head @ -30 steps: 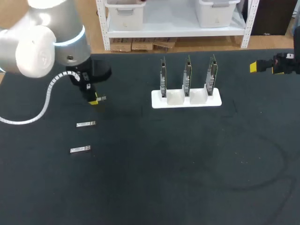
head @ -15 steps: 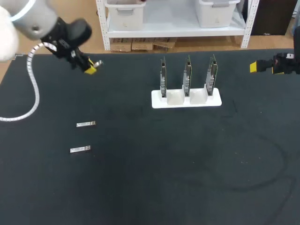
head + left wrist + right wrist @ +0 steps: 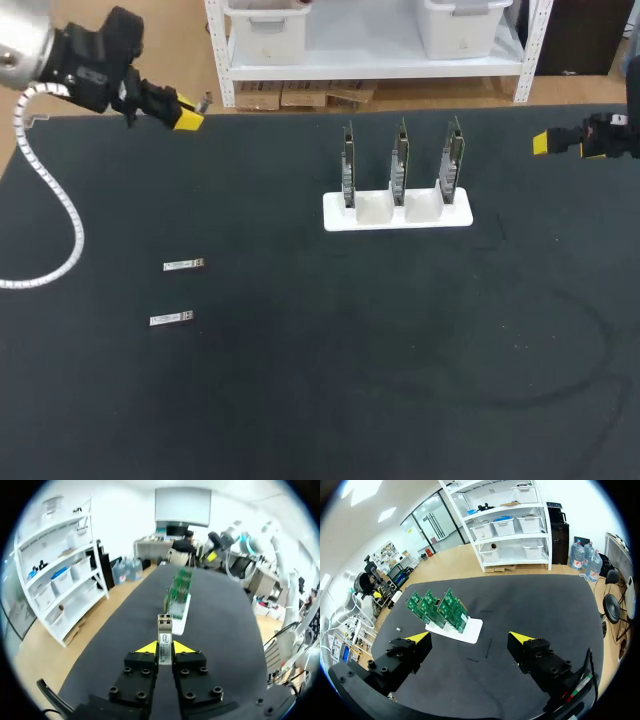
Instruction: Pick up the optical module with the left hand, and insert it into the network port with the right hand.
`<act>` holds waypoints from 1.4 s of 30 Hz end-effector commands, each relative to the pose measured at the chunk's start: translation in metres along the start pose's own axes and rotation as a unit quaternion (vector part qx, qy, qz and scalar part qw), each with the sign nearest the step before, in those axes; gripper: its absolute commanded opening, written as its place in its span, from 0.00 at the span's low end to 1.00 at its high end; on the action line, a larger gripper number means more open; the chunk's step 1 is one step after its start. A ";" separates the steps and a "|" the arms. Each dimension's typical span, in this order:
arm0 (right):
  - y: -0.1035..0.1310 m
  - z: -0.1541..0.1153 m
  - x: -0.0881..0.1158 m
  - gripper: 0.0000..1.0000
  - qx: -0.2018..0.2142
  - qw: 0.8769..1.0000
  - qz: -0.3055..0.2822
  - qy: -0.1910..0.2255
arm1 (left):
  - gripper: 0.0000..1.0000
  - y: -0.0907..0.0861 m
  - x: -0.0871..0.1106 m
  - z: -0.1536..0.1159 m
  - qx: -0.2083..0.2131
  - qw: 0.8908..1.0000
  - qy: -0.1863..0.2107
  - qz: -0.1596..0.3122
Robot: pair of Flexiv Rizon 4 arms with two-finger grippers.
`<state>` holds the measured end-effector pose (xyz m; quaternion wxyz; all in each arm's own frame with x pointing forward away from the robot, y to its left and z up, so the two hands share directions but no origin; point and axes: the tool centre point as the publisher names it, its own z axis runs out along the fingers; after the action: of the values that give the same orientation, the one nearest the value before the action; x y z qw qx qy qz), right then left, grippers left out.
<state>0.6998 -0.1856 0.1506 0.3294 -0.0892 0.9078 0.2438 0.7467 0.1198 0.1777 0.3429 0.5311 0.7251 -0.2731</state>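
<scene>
Black table (image 3: 300, 400): at upper left, the left gripper (image 3: 188, 117) pinches the optical module (image 3: 165, 630), small, rigid, probably light; grip its flat sides.

The optical module (image 3: 165, 626) in the left end effector (image 3: 165, 648) carries a label, its Intel logo legible, its smaller print not. No other writing is legible.
</scene>
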 end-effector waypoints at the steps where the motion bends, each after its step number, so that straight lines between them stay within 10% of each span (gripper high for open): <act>1: 0.001 0.000 0.000 1.00 0.002 1.000 0.000 0.000 | 0.00 0.003 -0.001 0.007 0.000 0.998 -0.063 0.003; 14: 0.001 0.000 0.000 1.00 0.002 1.000 0.000 0.000 | 0.00 0.000 -0.002 0.007 0.000 0.998 -0.068 0.004; 27: 0.001 0.000 0.000 1.00 0.002 1.000 0.000 0.000 | 0.00 -0.026 -0.077 0.071 0.018 0.992 -0.123 0.030; 42: 0.001 0.000 0.000 1.00 0.002 1.000 0.000 0.000 | 0.00 -0.032 -0.094 0.102 0.038 0.983 -0.178 0.030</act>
<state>0.6998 -0.1856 0.1506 0.3294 -0.0892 0.9078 0.2438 0.7485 -0.0163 0.1961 0.4477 0.5093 0.6336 -0.3725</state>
